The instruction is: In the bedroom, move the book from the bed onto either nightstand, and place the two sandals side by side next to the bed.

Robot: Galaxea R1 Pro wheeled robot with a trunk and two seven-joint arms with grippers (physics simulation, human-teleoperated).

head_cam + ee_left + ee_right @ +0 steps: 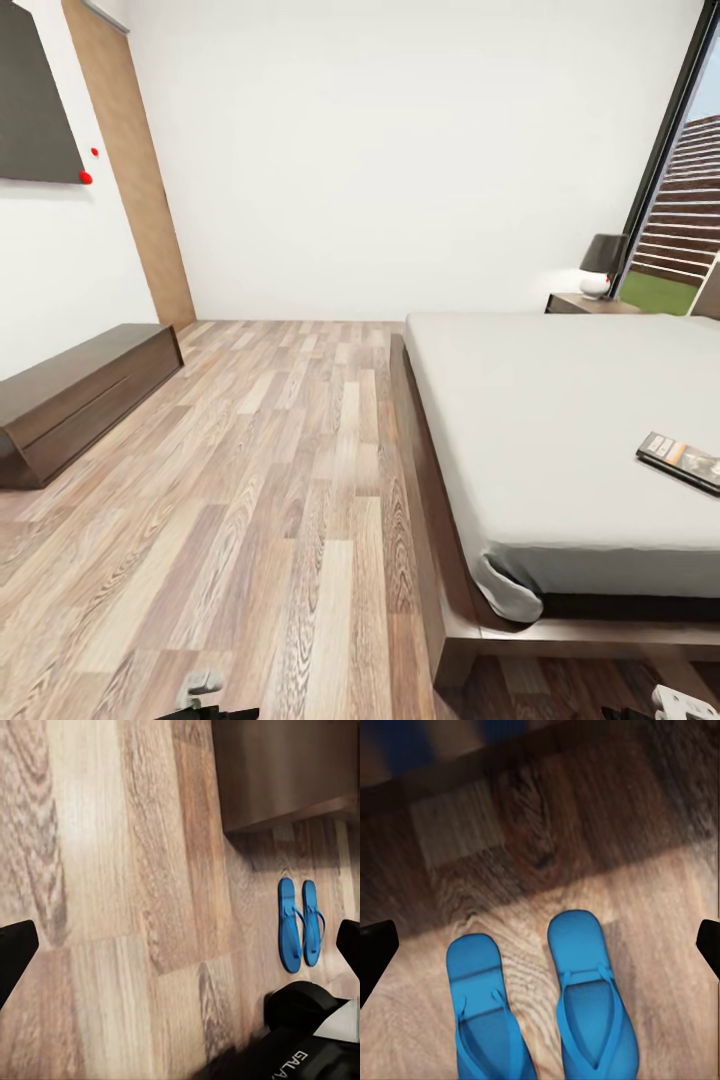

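Note:
The book (pixel 682 462), dark with an orange band, lies flat on the pale grey mattress of the bed (pixel 560 420), near its right side. One nightstand (pixel 585 303) stands beyond the bed by the window, with a lamp on it. Two blue sandals (pixel 289 922) (pixel 312 921) lie side by side on the plank floor, close to the bed's dark wooden frame (pixel 285 772). My left gripper (pixel 180 952) is open and empty above the floor beside them. Directly over the sandal pair (pixel 484 1012) (pixel 589 997), my right gripper (pixel 540 949) hangs open, holding nothing.
A long low dark brown cabinet (pixel 80 395) runs along the left wall under a dark panel (pixel 35 100). A wide strip of plank floor (pixel 260 480) lies between it and the bed. A black-shaded lamp (pixel 602 265) sits on the nightstand.

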